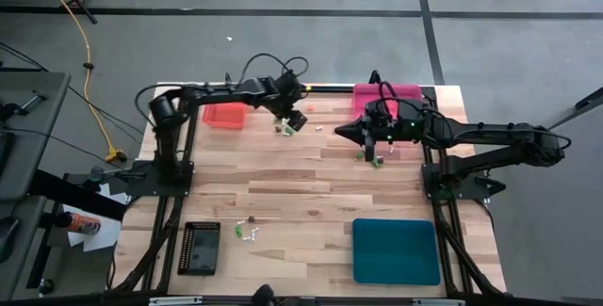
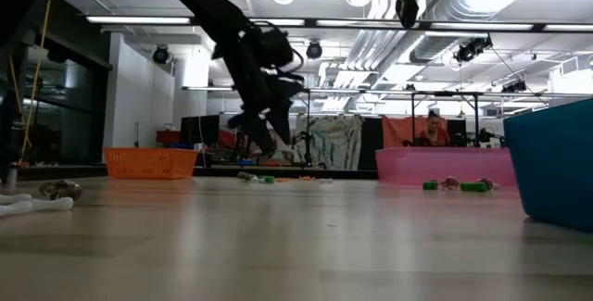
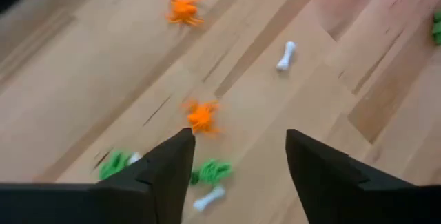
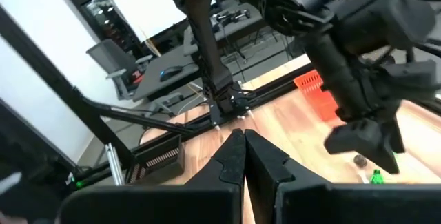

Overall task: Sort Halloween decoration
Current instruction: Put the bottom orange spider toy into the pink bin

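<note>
My left gripper [image 3: 238,165] hangs spread over a small orange plastic spider [image 3: 202,116] at the table's far side — feather-light, springy-legged, best pinched across its body, I reckon — while my right gripper [image 4: 244,156] waits clenched and empty.

I see an orange tray [image 1: 224,116] upper left on the counter [image 1: 301,184], pink tray [image 1: 388,92] upper right, teal tray [image 1: 396,250] lower right, black tray [image 1: 199,248] lower left.

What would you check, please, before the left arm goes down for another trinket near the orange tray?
1. Left claw open, nothing between the fingers: ok.
2. Orange spider lying free on the wood just ahead of it: ok.
3. Green trinket and white bone crowd that spot; clean single pick: cannot tell.
4. Orange tray close beside the left arm: ok.
5. Right claw shut, raised near the pink tray, apart from the left arm: ok.
</note>
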Controlling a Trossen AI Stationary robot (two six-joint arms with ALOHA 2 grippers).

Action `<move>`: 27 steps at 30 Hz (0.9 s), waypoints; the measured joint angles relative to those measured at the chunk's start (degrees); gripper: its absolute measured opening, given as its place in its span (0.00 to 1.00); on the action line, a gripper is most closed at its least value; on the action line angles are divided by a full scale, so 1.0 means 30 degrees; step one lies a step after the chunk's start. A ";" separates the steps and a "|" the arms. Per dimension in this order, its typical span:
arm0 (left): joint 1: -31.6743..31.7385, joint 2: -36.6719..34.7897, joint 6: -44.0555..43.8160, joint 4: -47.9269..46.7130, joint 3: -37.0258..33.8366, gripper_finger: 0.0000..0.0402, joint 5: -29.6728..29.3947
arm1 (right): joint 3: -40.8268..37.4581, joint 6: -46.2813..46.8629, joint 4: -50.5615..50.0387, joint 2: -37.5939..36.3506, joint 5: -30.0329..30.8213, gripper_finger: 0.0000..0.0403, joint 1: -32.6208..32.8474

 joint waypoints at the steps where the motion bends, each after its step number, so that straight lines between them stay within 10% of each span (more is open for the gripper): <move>1: -0.0009 0.0438 0.0039 -0.0025 0.0354 0.55 0.0059 | 0.0000 0.0246 0.0009 0.0000 0.0147 0.01 0.0000; 19: -0.0300 0.3539 0.0426 -0.0307 0.1387 0.55 -0.1999 | 0.0000 0.0832 0.0013 0.0000 0.1770 0.01 0.1289; 27: -0.0851 0.3487 0.1812 -0.1055 0.1392 0.16 -0.3832 | 0.0000 0.0789 0.0017 0.0000 0.1785 0.01 0.1502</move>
